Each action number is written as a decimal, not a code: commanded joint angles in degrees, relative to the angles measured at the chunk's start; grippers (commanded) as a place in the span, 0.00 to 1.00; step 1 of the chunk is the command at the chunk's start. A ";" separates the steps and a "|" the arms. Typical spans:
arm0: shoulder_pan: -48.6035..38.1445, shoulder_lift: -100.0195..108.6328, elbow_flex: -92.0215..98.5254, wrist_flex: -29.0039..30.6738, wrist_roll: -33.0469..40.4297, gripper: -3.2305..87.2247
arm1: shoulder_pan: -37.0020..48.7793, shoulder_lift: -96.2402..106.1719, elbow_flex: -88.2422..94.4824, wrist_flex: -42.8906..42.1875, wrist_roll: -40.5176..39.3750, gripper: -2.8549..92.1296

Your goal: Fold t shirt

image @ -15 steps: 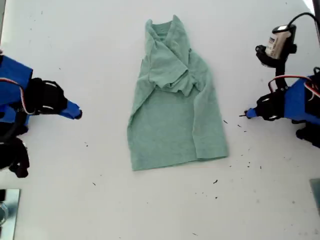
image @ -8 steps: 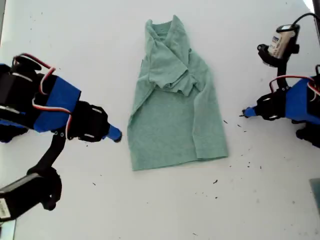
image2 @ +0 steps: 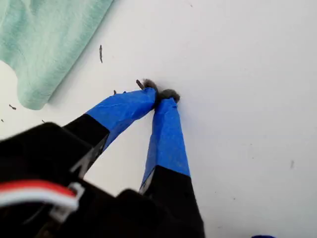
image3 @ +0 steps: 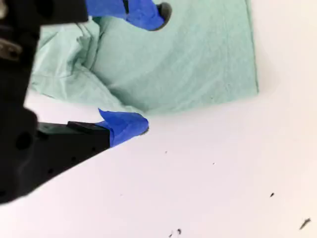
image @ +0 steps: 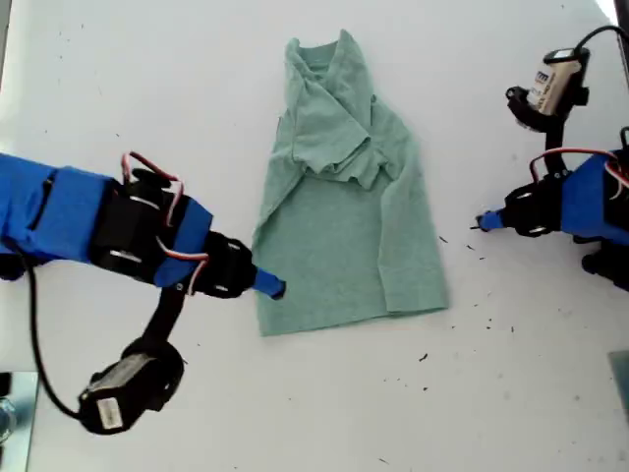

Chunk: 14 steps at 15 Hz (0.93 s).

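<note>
Fingertips (image2: pixel 157 95) of my first gripper (image: pixel 484 224) together; my second gripper (image3: pixel 148 69) parted astride t shirt (image: pixel 344 211) edge.

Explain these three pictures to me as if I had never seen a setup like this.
These show two small robot arms at a white table, photographed at one moment. The exterior view looks down from above. The other two pictures come from cameras mounted on the grippers.

A pale green t shirt, partly folded, lies in the middle.

My second gripper, at the exterior view's left, has its blue-taped jaws open across the shirt's edge, one jaw over the cloth, one beside it; nothing is clamped yet.

My first gripper, at the exterior view's right, is shut on nothing, its tips on bare table apart from the shirt.
</note>
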 commanded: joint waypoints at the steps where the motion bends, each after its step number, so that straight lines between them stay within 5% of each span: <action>1: -0.97 -4.66 0.97 -6.77 0.00 0.35 | -0.88 0.35 0.00 0.35 0.00 0.06; 4: -1.76 -8.61 8.09 -16.44 -2.37 0.26 | -1.41 1.23 0.26 0.53 -0.09 0.06; 6: -2.64 -6.59 13.45 -19.69 -3.78 0.06 | -1.49 1.41 0.35 0.53 -0.26 0.06; 8: -2.64 -3.52 17.84 -22.59 -5.10 0.03 | -1.49 1.58 0.35 0.53 -0.53 0.06; 14: -5.19 12.57 20.48 -15.47 -5.54 0.04 | -1.58 2.55 0.70 0.79 -0.35 0.06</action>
